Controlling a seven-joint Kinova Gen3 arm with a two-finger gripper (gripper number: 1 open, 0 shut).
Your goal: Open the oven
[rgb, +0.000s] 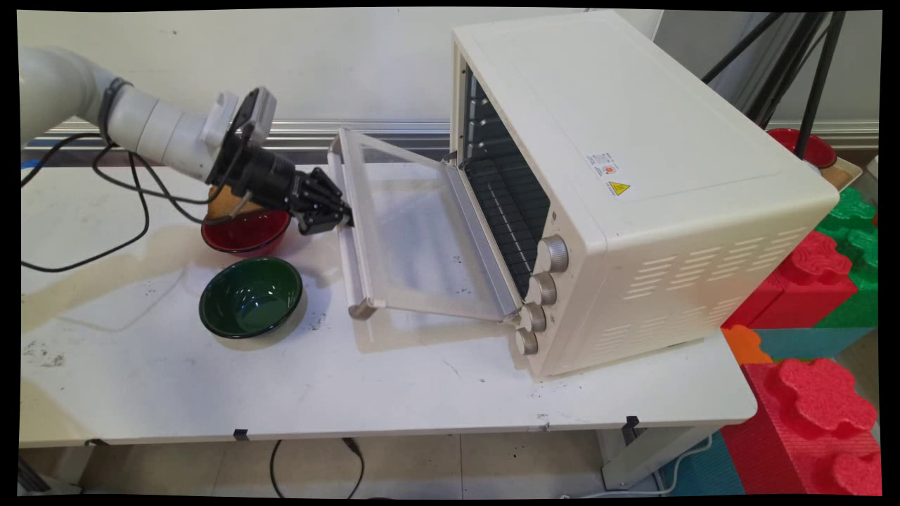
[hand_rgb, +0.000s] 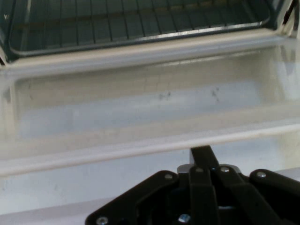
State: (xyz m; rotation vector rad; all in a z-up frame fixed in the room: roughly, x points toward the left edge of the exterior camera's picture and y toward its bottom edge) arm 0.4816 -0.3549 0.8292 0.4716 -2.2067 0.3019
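Note:
A cream toaster oven (rgb: 633, 176) stands on the white table (rgb: 351, 393) with its glass door (rgb: 415, 232) swung down almost flat. My gripper (rgb: 341, 214) is shut, its tips against the door's handle bar (rgb: 348, 260) near its middle. In the hand view the closed fingertips (hand_rgb: 202, 152) sit just below the handle (hand_rgb: 117, 147). Beyond it lie the door glass (hand_rgb: 140, 103) and the oven rack (hand_rgb: 117, 23). A red bowl (rgb: 246, 235) holding something brown sits under my wrist. A green bowl (rgb: 251, 296) stands in front of it.
Black cables (rgb: 105, 246) hang from the arm onto the table's left side. Red, green and orange foam blocks (rgb: 808, 281) stack up right of the table. Another red bowl (rgb: 808, 147) and black tripod legs (rgb: 815, 70) are behind the oven.

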